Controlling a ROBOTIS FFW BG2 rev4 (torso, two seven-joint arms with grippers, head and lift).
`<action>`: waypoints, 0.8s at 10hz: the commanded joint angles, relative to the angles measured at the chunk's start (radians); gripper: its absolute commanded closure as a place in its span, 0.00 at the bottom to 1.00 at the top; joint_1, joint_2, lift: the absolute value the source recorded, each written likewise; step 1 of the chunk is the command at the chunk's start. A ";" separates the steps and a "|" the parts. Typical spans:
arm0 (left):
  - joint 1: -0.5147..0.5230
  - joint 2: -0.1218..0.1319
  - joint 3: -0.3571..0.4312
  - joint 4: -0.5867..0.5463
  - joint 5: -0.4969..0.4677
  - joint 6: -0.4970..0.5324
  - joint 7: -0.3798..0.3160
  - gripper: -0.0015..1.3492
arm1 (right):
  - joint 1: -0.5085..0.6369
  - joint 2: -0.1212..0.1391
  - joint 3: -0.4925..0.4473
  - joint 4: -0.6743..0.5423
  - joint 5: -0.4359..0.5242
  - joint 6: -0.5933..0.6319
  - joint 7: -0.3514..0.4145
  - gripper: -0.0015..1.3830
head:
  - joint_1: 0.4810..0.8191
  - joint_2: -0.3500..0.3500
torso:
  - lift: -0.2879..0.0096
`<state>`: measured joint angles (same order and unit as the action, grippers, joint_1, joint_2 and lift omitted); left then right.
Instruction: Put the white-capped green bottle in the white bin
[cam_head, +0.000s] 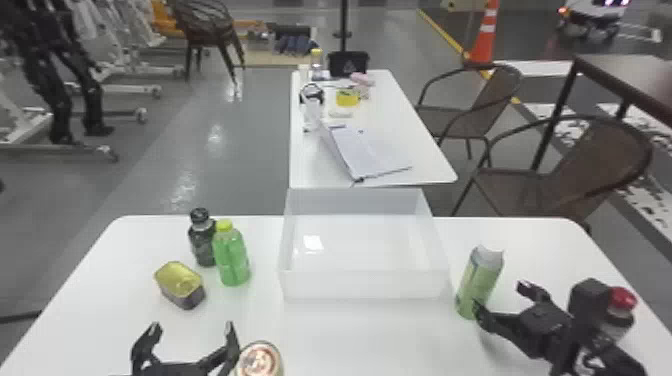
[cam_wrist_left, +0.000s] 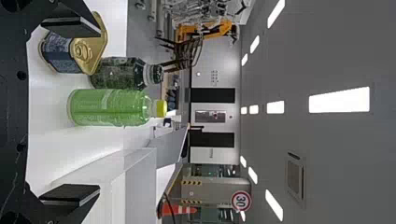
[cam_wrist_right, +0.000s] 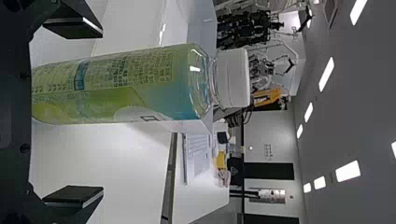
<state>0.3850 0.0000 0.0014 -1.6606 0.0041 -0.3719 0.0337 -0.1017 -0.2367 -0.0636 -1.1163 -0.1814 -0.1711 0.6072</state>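
Because the right arm's fingers (cam_head: 492, 320), nearer than the left's, stand apart, the white-capped green bottle (cam_head: 479, 285) awaits just ahead of them, long axis upright, toward their left side

Left gripper (cam_head: 192, 327) and right gripper (cam_head: 500, 298) have parted fingers (cam_head: 230, 344).

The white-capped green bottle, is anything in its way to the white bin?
Nothing visible stands between the white-capped green bottle and the white bin, except the bin's own side wall to lift over.
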 joint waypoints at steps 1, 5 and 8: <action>0.002 -0.003 0.002 0.002 0.001 0.001 0.000 0.09 | -0.042 -0.006 0.039 0.044 0.020 0.010 0.008 0.08 | 0.20 0.50 | 0.63; 0.002 -0.003 0.003 0.007 0.007 0.002 -0.003 0.09 | -0.098 -0.035 0.150 0.081 0.000 0.021 0.009 0.36 | 0.20 0.50 | 0.63; 0.003 -0.003 0.003 0.010 0.011 0.002 -0.003 0.09 | -0.075 -0.035 0.145 0.052 -0.004 0.022 0.008 0.63 | 0.20 0.50 | 0.63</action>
<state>0.3866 0.0000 0.0046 -1.6518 0.0142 -0.3686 0.0307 -0.1841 -0.2727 0.0827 -1.0527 -0.1875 -0.1488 0.6149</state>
